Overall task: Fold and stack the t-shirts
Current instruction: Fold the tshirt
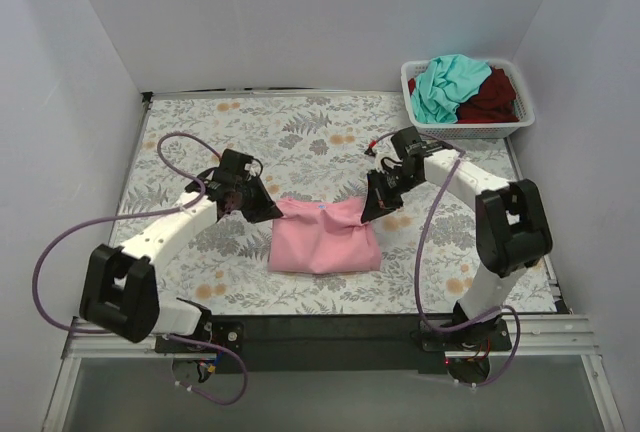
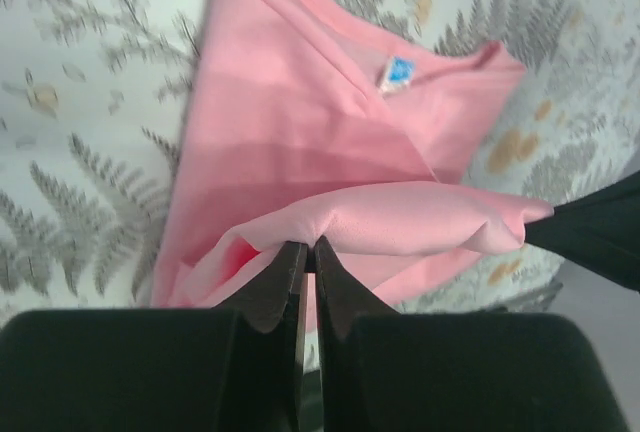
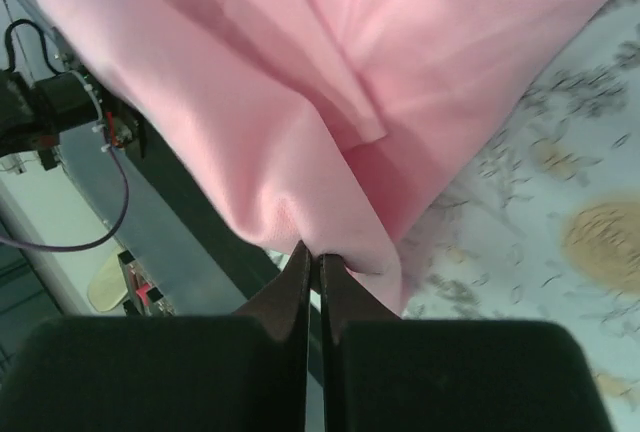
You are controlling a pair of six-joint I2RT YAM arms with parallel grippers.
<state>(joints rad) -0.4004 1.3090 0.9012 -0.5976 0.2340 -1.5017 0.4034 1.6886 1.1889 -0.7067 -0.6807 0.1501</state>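
Centre of the overhead frame, on the leaf-print table [image 1: 250, 142]: the pink shirt [image 1: 325, 247], partly folded, wider left-to-right than top-to-bottom. Clamped along its upper edge at both ends, by the left gripper [image 1: 272, 209] at the upper left corner and by the right gripper [image 1: 371, 210] at the upper right. Fingers pressed together on a nip of cloth in each wrist view, no gap showing. Held edge strung left-to-right between the tips, raised off the table, with the bulk of the cloth lying below it in the frame, toward the arm bases. Equally near for both arms. Probably next: carrying that edge down-frame, both ends level, over the flat part. In the basket [image 1: 520, 128], upper right and well apart: the teal shirt [image 1: 447, 87] and the dark red shirt [image 1: 496, 98], heaped.
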